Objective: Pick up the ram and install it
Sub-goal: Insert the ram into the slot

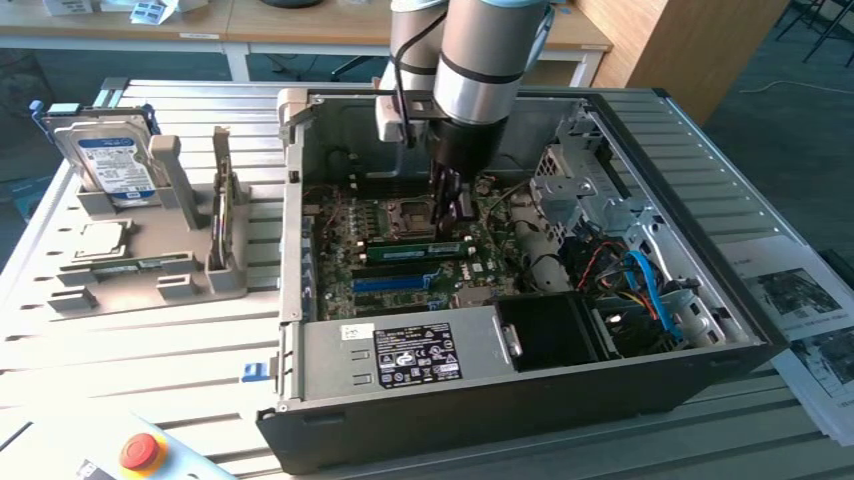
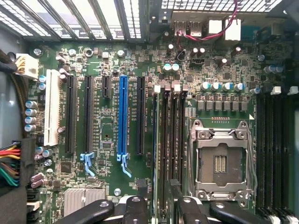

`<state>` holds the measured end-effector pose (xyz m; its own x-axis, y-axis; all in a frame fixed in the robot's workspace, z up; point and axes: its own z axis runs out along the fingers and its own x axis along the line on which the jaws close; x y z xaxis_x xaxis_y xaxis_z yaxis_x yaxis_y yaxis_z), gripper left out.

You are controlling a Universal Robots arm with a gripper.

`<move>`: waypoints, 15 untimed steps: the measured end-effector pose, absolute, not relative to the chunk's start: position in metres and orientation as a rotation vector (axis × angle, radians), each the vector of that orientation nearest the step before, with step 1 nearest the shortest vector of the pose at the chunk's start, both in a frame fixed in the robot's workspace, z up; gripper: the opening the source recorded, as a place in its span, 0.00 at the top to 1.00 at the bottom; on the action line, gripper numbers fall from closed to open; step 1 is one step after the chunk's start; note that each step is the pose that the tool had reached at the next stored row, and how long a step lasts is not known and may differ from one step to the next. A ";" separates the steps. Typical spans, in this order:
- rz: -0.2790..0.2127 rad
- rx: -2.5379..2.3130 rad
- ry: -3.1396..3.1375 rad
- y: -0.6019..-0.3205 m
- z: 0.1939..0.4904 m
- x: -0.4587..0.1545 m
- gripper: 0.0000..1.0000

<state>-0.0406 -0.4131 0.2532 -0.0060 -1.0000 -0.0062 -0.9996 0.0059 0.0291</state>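
Observation:
The ram [image 1: 414, 244] is a long green stick that sits on edge in a memory slot on the motherboard [image 1: 340, 225], inside the open computer case [image 1: 534, 395]. My gripper [image 1: 455, 212] reaches down into the case just above the ram's end on the exterior view's right, and nothing is held. In the wrist view the gripper [image 2: 158, 186] is open, its black fingers [image 2: 135, 207] on either side of the row of dark memory slots [image 2: 170, 140]. From above I cannot tell the ram's thin edge from the slots.
A grey fixture [image 1: 200, 285] on the exterior view's left holds a hard drive [image 1: 114, 165], a second green stick [image 1: 134, 266] and an upright card [image 1: 220, 200]. The case holds a power supply [image 1: 414, 355], drive cage [image 1: 587, 190], cables [image 1: 641, 280], CPU socket [image 2: 219, 161] and blue slot [image 2: 122, 116].

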 end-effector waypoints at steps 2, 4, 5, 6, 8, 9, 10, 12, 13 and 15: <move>-0.039 2.204 -2.216 -0.413 0.256 -0.041 0.69; -0.039 2.205 -2.214 -0.413 0.259 -0.041 0.69; -0.039 2.206 -2.213 -0.413 0.261 -0.041 0.69; -0.039 2.207 -2.213 -0.413 0.262 -0.041 0.69; -0.039 2.207 -2.212 -0.413 0.264 -0.041 0.69; -0.039 2.208 -2.212 -0.413 0.266 -0.041 0.69; -0.039 2.208 -2.212 -0.413 0.268 -0.041 0.69; -0.038 2.208 -2.211 -0.413 0.273 -0.041 0.69; -0.038 2.208 -2.211 -0.413 0.275 -0.041 0.69; -0.038 2.208 -2.211 -0.413 0.280 -0.041 0.69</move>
<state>-0.0406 -0.4131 0.2798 -0.0014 -1.0000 -0.0053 -0.9996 0.0012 0.0291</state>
